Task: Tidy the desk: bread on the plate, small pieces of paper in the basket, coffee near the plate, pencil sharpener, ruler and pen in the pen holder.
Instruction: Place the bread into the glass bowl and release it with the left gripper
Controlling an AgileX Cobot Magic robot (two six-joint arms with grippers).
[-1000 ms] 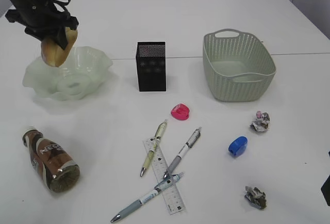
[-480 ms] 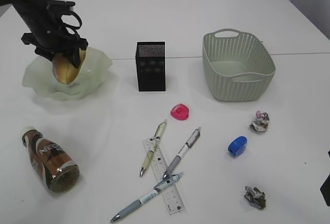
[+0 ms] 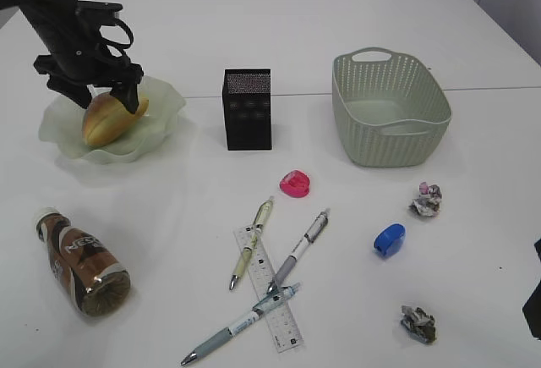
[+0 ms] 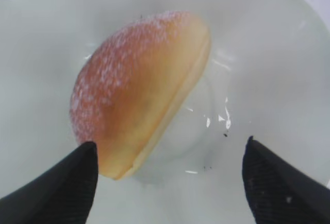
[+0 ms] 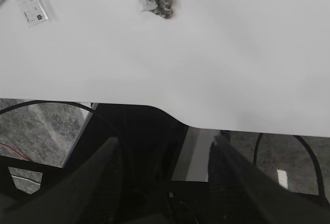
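The golden-brown bread (image 3: pixel 114 118) lies on its side in the pale-green plate (image 3: pixel 165 101) at the far left. My left gripper (image 3: pixel 106 96) stands right over it, open; in the left wrist view the bread (image 4: pixel 139 90) rests on the plate (image 4: pixel 268 54), beside one fingertip (image 4: pixel 82 170) of the gripper (image 4: pixel 169 152). The coffee (image 3: pixel 82 260) lies on its side at the front left. Three pens (image 3: pixel 298 249) and the ruler (image 3: pixel 272 293) lie mid-front. My right gripper (image 5: pixel 166 147) hangs open and empty past the desk's front edge.
The black pen holder (image 3: pixel 248 110) stands at centre and the basket (image 3: pixel 390 110) at the back right. A pink sharpener (image 3: pixel 296 184) and a blue one (image 3: pixel 390 239) lie between them and the front. Two paper wads (image 3: pixel 426 200) (image 3: pixel 419 324) sit on the right.
My left gripper came down over the plate with the bread, then opened. The bread now lies in the plate, free of the fingers. The right arm has not moved.
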